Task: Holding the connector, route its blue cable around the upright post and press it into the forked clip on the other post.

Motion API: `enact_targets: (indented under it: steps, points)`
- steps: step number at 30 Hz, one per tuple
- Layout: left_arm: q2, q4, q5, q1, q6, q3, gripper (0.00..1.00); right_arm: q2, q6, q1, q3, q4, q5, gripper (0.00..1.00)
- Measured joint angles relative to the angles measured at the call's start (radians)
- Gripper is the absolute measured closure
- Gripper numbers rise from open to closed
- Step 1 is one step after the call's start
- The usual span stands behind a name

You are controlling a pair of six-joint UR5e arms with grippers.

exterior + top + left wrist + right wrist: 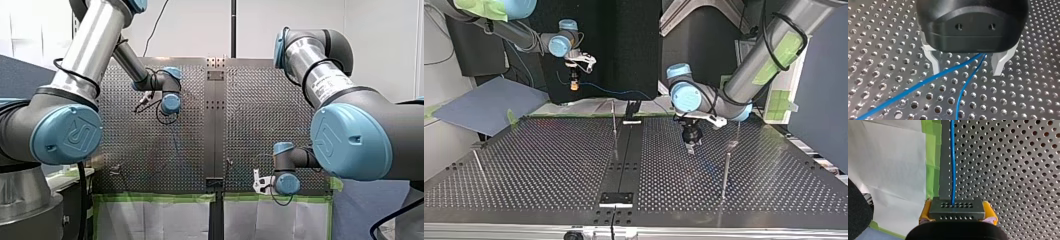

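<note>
The yellow-padded fingers [924, 213] of my right gripper [957, 216] are clenched on the dark grey, hole-dotted rectangular connector [957, 207], one pad on each side. The thin blue cable [953, 157] leaves the connector's face and runs straight ahead along the edge of the perforated metal worktop [1010, 170]. My left gripper [965, 67] hangs low over the worktop with its pale fingers [934, 62] released, and the cable passes between them ungripped. In the top view the connector sits beyond the worktop's far edge.

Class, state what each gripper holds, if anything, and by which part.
My right gripper clamps the connector by its two sides; my left gripper holds nothing.
</note>
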Motion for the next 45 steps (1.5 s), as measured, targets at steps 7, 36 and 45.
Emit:
enact_targets:
  steps: [7,36,45]
  points:
    - [0.000,-0.009,-0.017,-0.002,0.001,-0.002,0.00,0.001,-0.001,0.000,0.000,0.000,0.000,1.00]
    - [-0.164,-0.024,-0.023,-0.038,0.016,-0.003,0.00,0.006,-0.001,-0.002,0.000,-0.008,-0.001,1.00]
    - [-0.201,-0.019,-0.037,-0.047,0.013,-0.003,0.00,0.006,-0.001,-0.001,0.000,-0.008,-0.001,1.00]
